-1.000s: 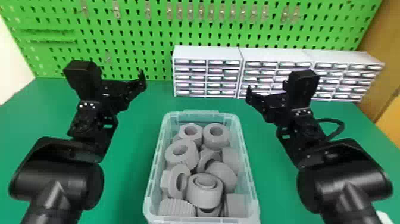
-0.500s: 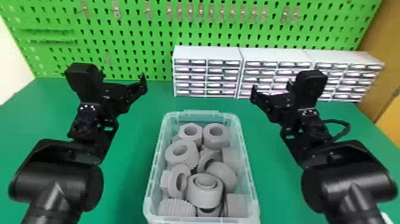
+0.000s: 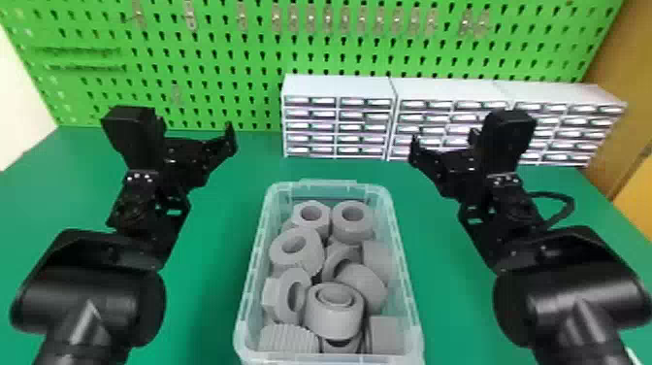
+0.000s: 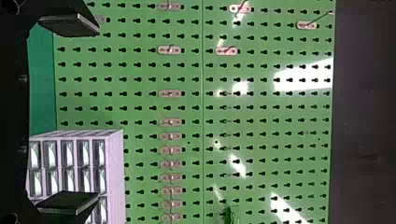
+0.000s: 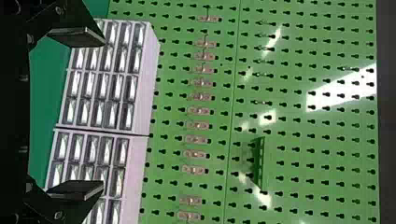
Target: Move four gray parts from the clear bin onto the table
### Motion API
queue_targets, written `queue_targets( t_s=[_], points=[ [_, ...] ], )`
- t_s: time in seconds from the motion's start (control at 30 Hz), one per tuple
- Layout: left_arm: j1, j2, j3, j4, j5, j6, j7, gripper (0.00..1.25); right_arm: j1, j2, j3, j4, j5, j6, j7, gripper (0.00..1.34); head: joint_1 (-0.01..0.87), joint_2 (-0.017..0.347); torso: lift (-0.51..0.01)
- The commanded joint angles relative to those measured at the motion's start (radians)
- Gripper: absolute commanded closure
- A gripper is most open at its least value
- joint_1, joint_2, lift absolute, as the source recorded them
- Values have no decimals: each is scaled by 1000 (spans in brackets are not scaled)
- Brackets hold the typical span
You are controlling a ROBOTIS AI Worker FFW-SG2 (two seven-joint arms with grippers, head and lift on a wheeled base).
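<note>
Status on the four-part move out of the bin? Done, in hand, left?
Done: nothing that I can see; the visible gray parts all sit in the clear bin. In hand: nothing; the left pincer and right pincer are both open with nothing between their fingers. Left: apparently all four transfers to the table.

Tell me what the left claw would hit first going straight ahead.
The left claw would probably meet the green pegboard, though it might clip the white drawers; depth is unclear.
</note>
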Motion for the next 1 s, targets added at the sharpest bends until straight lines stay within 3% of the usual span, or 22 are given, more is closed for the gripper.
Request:
queue_targets(
  t_s=[0.0, 0.43, 0.97],
  points=[
    [-1, -1, 2, 0, 0, 0, 0, -2, 0, -2, 2, -1, -3, 3, 0, 214, 686, 26, -50],
    [2, -1, 10, -1, 0, 0, 0, -2, -21, -16, 44, -25, -61, 109, 9, 214, 686, 26, -50],
    [1, -1, 13, 0, -5, 0, 0, -2, -115, -29, 160, -28, -127, 368, 77, 214, 686, 26, -50]
  ],
)
